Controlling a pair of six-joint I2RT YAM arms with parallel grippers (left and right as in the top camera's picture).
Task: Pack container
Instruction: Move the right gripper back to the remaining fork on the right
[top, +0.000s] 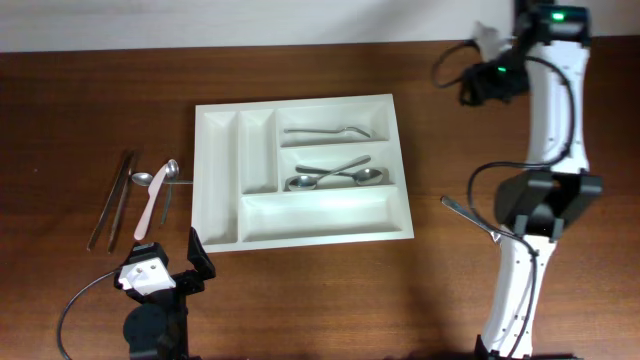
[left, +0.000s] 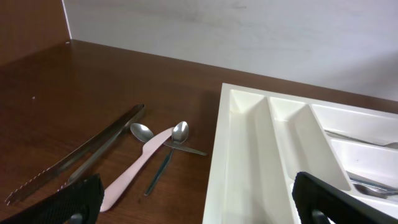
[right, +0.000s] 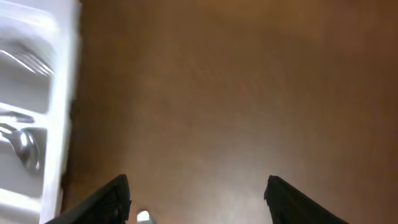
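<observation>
The white container (top: 302, 103) sits on the table (top: 440, 295) holding a fork (top: 325, 131) and spoons (top: 335, 177), tongs (top: 112, 198) and a pink knife (top: 150, 210) lying to its left, while the left hand (left: 199, 190) by its near-left corner and the right hand (right: 199, 194) off its right side both hang spread.

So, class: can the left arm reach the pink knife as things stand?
Probably yes: the left gripper is open close by the pink knife, bare table between; a spoon lies at its tip.
</observation>
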